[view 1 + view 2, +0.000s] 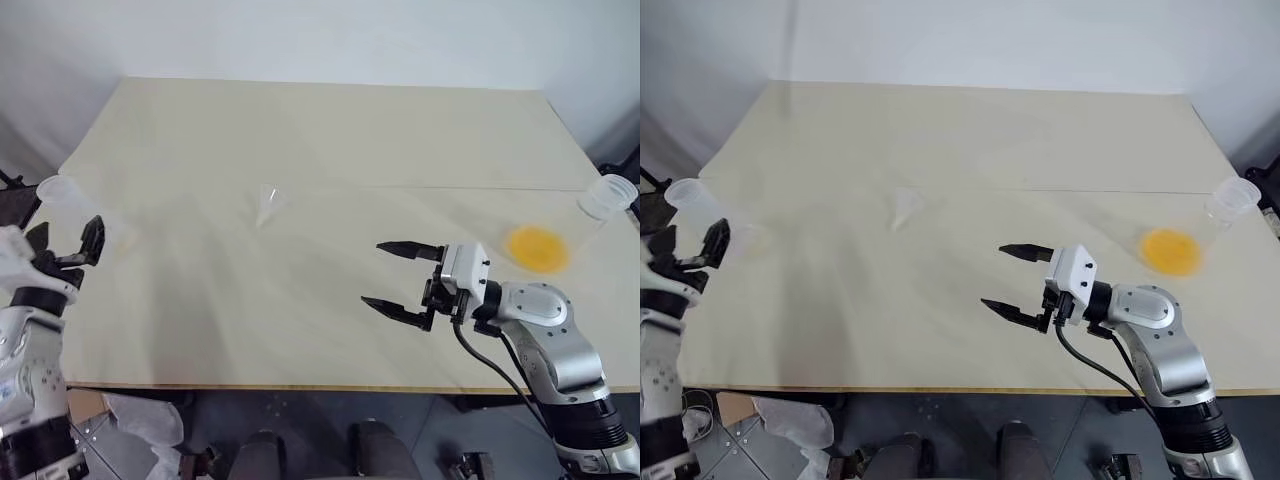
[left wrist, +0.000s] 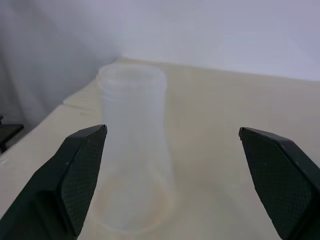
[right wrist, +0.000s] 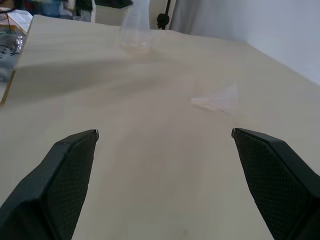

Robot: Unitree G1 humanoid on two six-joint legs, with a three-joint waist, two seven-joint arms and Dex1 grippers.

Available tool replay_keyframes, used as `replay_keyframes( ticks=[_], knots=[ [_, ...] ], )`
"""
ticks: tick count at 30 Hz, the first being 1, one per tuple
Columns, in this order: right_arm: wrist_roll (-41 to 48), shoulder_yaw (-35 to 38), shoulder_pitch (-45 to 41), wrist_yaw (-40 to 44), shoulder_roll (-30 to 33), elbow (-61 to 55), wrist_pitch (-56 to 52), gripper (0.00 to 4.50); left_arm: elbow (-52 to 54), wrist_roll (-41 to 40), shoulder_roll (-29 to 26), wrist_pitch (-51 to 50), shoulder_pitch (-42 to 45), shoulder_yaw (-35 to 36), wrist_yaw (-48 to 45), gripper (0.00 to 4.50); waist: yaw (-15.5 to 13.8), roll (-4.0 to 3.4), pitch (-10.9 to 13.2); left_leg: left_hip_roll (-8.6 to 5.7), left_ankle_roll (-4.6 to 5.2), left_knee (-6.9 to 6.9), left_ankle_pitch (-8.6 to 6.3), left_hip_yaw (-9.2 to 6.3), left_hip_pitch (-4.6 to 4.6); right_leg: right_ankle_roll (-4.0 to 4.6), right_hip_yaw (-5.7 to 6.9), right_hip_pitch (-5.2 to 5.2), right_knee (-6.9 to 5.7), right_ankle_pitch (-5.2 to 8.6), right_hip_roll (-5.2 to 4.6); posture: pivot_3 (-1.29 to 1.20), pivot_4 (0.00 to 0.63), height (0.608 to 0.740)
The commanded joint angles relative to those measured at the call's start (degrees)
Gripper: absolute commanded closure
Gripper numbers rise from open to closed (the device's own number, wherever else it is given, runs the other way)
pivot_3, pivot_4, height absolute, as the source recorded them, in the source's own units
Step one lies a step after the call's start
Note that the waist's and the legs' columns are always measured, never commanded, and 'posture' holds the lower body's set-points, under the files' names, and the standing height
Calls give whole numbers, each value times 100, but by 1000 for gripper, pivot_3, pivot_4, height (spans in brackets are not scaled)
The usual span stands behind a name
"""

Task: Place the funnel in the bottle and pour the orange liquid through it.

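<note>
The left gripper [image 2: 172, 145] is standing with its fingers [image 2: 82, 160] spread wide and grasping nothing; the bottle [image 2: 132, 150] is sitting upright on the bench [image 1: 330, 130] just ahead of them, nearer to one finger than to the other. It is clear thin plastic and looks empty, so I judge it is light and easy to tip — the narrow body below the rimmed neck seems the best place to take it.

The right gripper [image 1: 400, 280] is also released and empty, pointing across the bench; the funnel [image 3: 220, 100] is lying on its side well ahead of its fingertips [image 3: 90, 136]. It is small, stiff and probably slippery — the cone rim seems the safer hold; the stem is too thin. The orange liquid [image 1: 538, 248] is resting in a clear container [image 1: 600, 205] behind this gripper; it will be spilling easily.
</note>
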State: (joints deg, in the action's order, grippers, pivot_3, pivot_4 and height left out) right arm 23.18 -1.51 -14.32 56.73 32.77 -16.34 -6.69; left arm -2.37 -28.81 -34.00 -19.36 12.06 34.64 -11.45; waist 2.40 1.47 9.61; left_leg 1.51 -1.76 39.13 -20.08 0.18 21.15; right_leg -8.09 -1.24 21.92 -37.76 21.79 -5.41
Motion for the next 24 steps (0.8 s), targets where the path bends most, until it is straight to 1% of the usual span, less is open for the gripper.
replay_keyframes(
  ticks=[1,5,7,9,15,20,23,24],
  knots=[
    [48,72,23,-171,-72,-240,35,25,-206,240,-284,-340,432,-36,363,0,-35,0,0,-2,-1,0,1,-1,0,0,5,0,-1,0,-1,0,150,740],
    [28,69,96,-276,-70,-313,37,25,-451,341,-346,-281,667,-59,306,0,-43,-1,0,-7,-1,-1,1,3,0,1,34,0,-6,0,-10,0,150,740],
    [34,78,155,-349,-73,-372,26,25,-797,431,-457,-155,943,-170,171,0,-71,-1,0,-7,-1,-2,1,0,1,4,81,0,-5,-2,-16,0,150,740],
    [36,69,191,-396,-73,-411,21,25,-1162,521,-543,-53,1206,-278,44,0,-80,-1,0,-6,-2,-1,1,-3,4,12,99,0,-3,-7,-14,0,150,740],
    [36,56,223,-539,-100,-481,10,25,-2194,820,-742,341,1964,-621,-319,0,-85,-1,0,-12,-2,2,1,-6,3,14,115,-9,1,-8,-14,0,150,740],
    [18,50,361,-655,-117,-567,43,25,-2682,1015,-805,558,2328,-789,-428,0,-73,-1,0,-12,-2,2,1,-6,4,14,129,-8,-1,-8,-15,0,150,740],
    [7,57,420,-747,-140,-603,48,0,-2805,984,-809,668,2423,-759,-519,524,-66,-1,0,-10,-2,1,1,-4,3,14,133,-8,-2,-8,-15,0,150,740],
    [-4,51,450,-770,-150,-611,59,0,-2827,976,-819,687,2440,-756,-557,800,-70,-1,0,-9,-2,1,1,-4,3,14,134,-8,-2,-8,-15,0,150,740]
  ],
)
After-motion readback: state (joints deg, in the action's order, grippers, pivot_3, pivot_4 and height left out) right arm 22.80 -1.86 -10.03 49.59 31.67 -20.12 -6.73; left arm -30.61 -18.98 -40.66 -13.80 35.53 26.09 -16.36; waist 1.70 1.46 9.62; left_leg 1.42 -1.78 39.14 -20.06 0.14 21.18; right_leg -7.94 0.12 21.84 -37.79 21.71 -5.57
